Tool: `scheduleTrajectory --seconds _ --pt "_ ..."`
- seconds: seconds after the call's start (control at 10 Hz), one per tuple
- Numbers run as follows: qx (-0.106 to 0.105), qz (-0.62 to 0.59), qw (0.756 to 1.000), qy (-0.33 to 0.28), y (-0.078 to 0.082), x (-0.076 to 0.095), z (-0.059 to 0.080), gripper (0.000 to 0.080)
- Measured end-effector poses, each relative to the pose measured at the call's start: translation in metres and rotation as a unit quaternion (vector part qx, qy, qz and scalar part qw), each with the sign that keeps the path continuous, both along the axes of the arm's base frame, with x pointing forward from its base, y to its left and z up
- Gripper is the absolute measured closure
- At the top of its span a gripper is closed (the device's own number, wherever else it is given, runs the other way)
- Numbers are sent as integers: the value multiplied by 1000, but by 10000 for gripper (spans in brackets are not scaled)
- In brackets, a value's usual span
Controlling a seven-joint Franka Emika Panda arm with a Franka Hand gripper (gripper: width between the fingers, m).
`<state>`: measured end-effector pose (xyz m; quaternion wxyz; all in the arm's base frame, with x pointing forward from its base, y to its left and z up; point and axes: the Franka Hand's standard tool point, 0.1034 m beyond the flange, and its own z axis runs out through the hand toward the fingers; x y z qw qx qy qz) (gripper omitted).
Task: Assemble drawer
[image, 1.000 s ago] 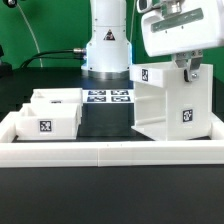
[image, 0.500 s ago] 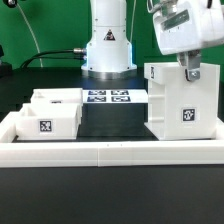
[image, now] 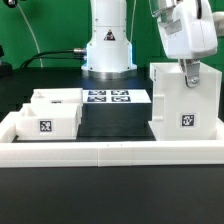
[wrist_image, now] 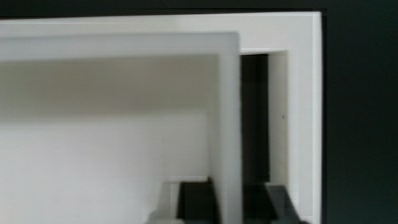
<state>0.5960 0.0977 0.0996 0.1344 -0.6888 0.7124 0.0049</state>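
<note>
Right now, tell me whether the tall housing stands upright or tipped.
Upright: the housing shows vertical sides and its base sits flat.

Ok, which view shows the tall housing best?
The exterior view: the whole housing stands upright at its right, tag visible. The wrist view shows only a close-up of its white walls.

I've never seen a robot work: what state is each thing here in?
housing: upright, top wall gripped.
gripper: shut on the housing.
front tray: loose, outside the housing.
rear tray: loose, just behind the front tray.
</note>
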Motion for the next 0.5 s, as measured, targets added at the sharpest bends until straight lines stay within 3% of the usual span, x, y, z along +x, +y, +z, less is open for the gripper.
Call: scheduleTrajectory --seconds 0.5 --pt "8 -12 1000 3 -3 36 -1 755"
